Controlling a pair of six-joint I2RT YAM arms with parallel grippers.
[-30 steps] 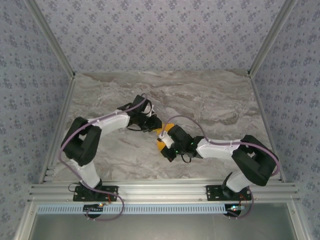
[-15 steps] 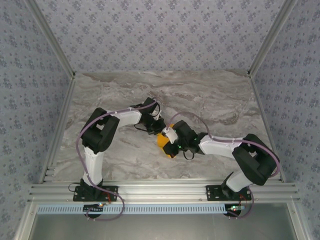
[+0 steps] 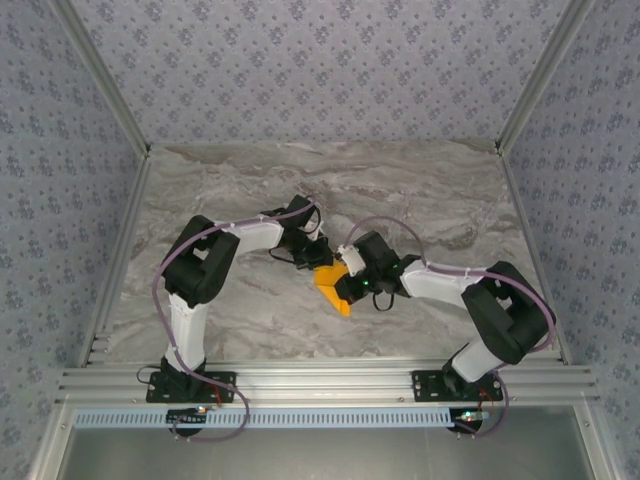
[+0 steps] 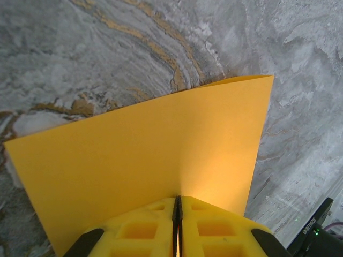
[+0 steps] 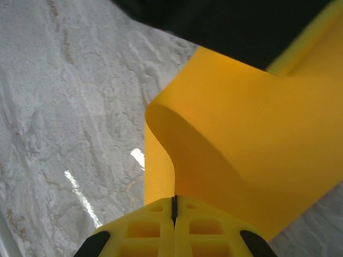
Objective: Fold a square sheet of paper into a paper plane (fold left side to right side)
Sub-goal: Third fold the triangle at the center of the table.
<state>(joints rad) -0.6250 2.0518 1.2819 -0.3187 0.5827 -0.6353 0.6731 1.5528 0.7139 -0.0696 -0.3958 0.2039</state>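
Pretty tight in the middle: just ahead of the right gripper [image 5: 174, 210] the bowed square sheet of paper [image 5: 230, 139] bulges across the way, with the dark body of the left gripper [image 4: 177, 214] right behind it. Off the left fingertips the sheet lies nearly flat. Out to either side of both sets of fingers, the marble table [image 3: 220, 185] is wide open.

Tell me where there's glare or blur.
Right wrist: white glare streaks on the table, a blurred dark shape across the top. Left wrist: the sheet of paper is sharp, glowing brighter by the fingers. Top external: even light.
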